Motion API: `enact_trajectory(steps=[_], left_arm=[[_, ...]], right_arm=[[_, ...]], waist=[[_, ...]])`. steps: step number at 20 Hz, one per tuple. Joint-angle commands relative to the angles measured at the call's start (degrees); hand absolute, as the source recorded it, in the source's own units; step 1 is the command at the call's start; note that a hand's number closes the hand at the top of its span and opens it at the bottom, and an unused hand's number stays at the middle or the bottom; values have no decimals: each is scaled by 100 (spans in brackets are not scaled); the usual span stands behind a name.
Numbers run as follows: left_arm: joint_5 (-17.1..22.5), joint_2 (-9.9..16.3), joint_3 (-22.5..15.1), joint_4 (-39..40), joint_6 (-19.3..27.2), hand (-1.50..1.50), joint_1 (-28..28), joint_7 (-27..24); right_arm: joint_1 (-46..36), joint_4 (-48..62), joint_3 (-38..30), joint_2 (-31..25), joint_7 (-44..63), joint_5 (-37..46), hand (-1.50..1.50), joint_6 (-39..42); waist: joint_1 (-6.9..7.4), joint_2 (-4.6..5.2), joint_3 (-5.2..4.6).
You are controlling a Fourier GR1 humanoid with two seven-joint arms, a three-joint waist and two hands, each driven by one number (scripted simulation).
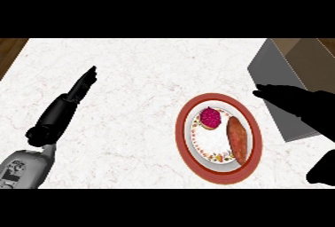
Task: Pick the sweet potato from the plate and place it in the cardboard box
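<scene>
The sweet potato (237,139) is seen lying on the plate (186,142), toward its 3 o'clock rim, untouched. At 11 o'clock from it, on the same plate, a small pastry (209,117) with a dark red top is found. The box (288,84) is placed at 1 o'clock of the plate, near it. The right hand (297,104) is held above the box's near wall, fingers straight, nothing gripped. The left hand (62,111) is stretched out flat at 9 o'clock, well apart, empty, over the counter (131,71).
</scene>
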Motion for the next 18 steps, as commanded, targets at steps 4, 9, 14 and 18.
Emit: enact_trajectory(steps=[4, 9, 14, 18], left_arm=[[63, -6, 362, 325, -320, 0, -216, -7], [-325, -278, 258, -207, -121, 0, 100, 202], [-44, -84, 655, -117, -652, 0, 36, 213], [-474, -466, 523, -320, -415, 0, -50, 464]], right_arm=[[-370, -286, 716, 1116, 1744, 280, -150, 459], [-218, -473, 599, 1656, 2403, 226, -150, 895], [64, -67, 827, 1884, 1856, 1458, -150, 816], [-36, 129, 552, 2200, 1835, 1749, -150, 1127]], waist=[[-42, 10, 7], [-57, -2, 10], [-49, 5, 13], [-61, 3, 13]])
